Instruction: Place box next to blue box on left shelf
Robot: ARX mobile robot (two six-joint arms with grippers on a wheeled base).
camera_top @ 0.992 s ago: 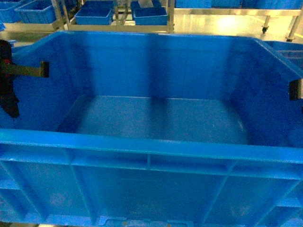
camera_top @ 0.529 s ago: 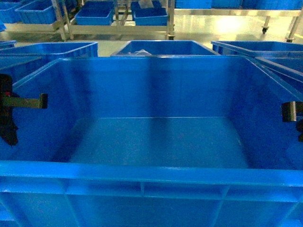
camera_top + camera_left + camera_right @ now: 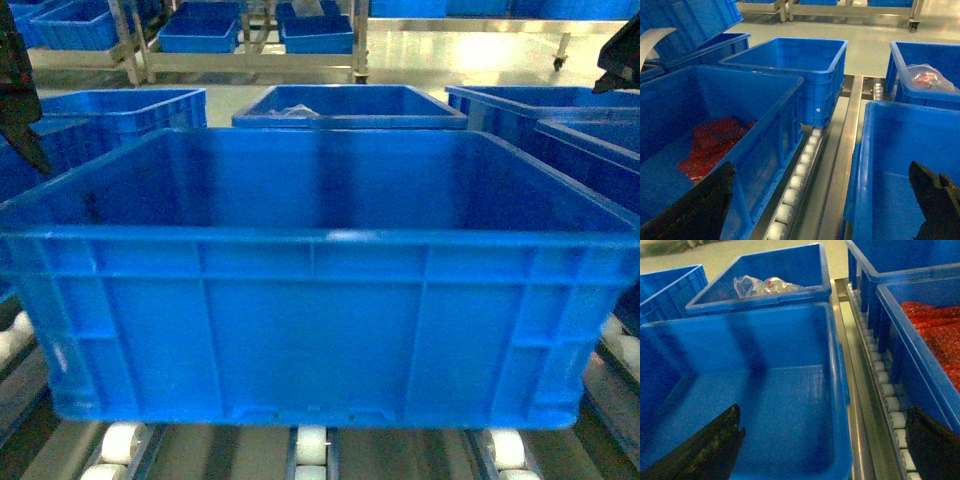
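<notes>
Now the left shelf (image 3: 310, 445) is seen bearing the box (image 3: 315, 310) at its near edge, rested on the white rollers (image 3: 790, 197) between neighbouring blue crates (image 3: 715, 145). The placing is judged essentially done; only withdrawal is left. The left gripper (image 3: 822, 200) and right gripper (image 3: 825, 442) are held spread above the rim, nothing gripped.

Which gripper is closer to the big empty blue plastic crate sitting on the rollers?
Left, slightly. The left gripper hangs low at the left rim of the big empty blue plastic crate; the right gripper sits higher above its right rim.
</notes>
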